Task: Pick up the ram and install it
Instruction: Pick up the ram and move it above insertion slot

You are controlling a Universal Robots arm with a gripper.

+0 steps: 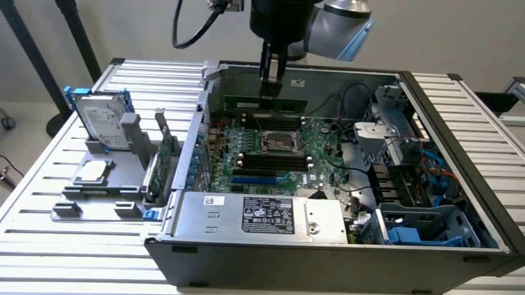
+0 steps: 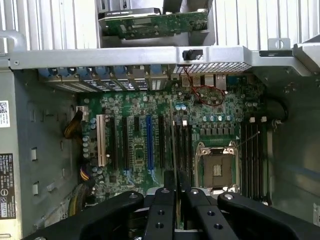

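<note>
While in gripper (image 1: pixel 271 91), ram (image 1: pixel 244 102) apparently level

Counted: 1 open grey metal computer case (image 1: pixel 328 264), 1 green motherboard (image 1: pixel 320 138), 1 square metal processor socket (image 1: pixel 277 140), 1 silver labelled power-supply box (image 1: pixel 262 215), 1 long thin green ram stick (image 1: pixel 242 100), 1 silver hard drive (image 1: pixel 105 120), 1 green bracketed expansion card (image 1: pixel 166 153), 1 blue slot (image 2: pixel 148 142), 1 white slot (image 2: pixel 101 140).

Green ram (image 1: pixel 291 102), black chips, upper centre. Black tool (image 1: pixel 269 92). Green motherboard (image 1: pixel 279 144), black slots, one blue slot (image 2: pixel 148 142). Grey case (image 1: pixel 328 258). Silver drive (image 1: pixel 102 120), blue bracket (image 1: pixel 72 98), left of frame. White ribbed counter (image 1: pixel 49 246).
</note>
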